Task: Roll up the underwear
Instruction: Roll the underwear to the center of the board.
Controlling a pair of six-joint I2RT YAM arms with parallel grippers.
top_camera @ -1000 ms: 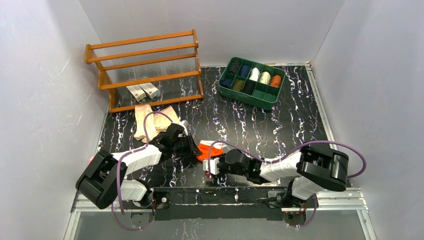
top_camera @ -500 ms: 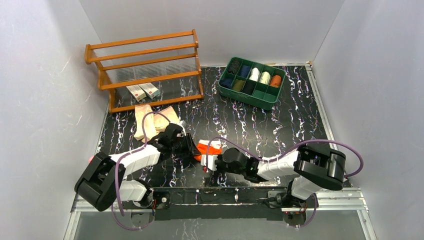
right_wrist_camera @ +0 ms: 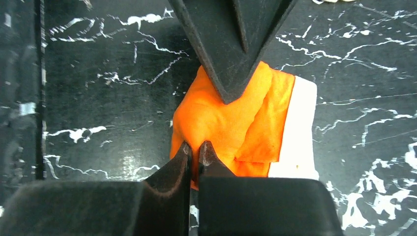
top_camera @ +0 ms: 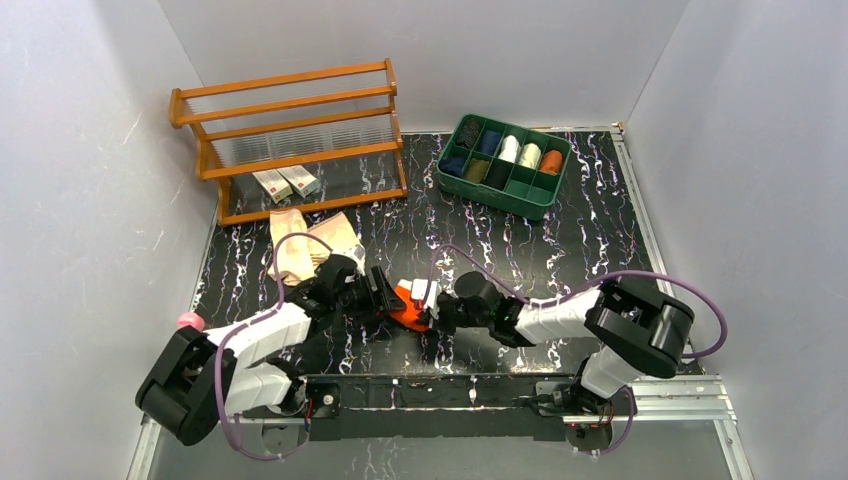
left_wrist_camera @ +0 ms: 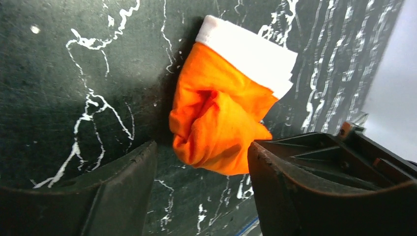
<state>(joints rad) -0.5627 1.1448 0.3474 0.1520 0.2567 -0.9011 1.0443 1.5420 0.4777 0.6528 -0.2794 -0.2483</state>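
The bright orange underwear (top_camera: 405, 302) with white trim lies bunched on the dark marbled table between my two grippers. In the left wrist view the orange underwear (left_wrist_camera: 221, 123) sits just beyond my left gripper (left_wrist_camera: 201, 152), whose jaws stand wide apart and hold nothing. My left gripper (top_camera: 385, 293) is at the cloth's left side. My right gripper (top_camera: 432, 308) comes in from the right. In the right wrist view my right gripper (right_wrist_camera: 194, 147) is shut, pinching the near edge of the orange underwear (right_wrist_camera: 231, 118). The pale tan underwear (top_camera: 310, 245) lies flat behind the left arm.
A wooden rack (top_camera: 290, 140) stands at the back left with two small boxes (top_camera: 285, 183) under it. A green divided tray (top_camera: 503, 165) holding several cloth rolls sits at the back right. A pink ball (top_camera: 189, 321) rests by the left wall.
My left gripper has opened and let go of the orange underwear. My right gripper has closed on the cloth's edge and moved a little away from the bases.
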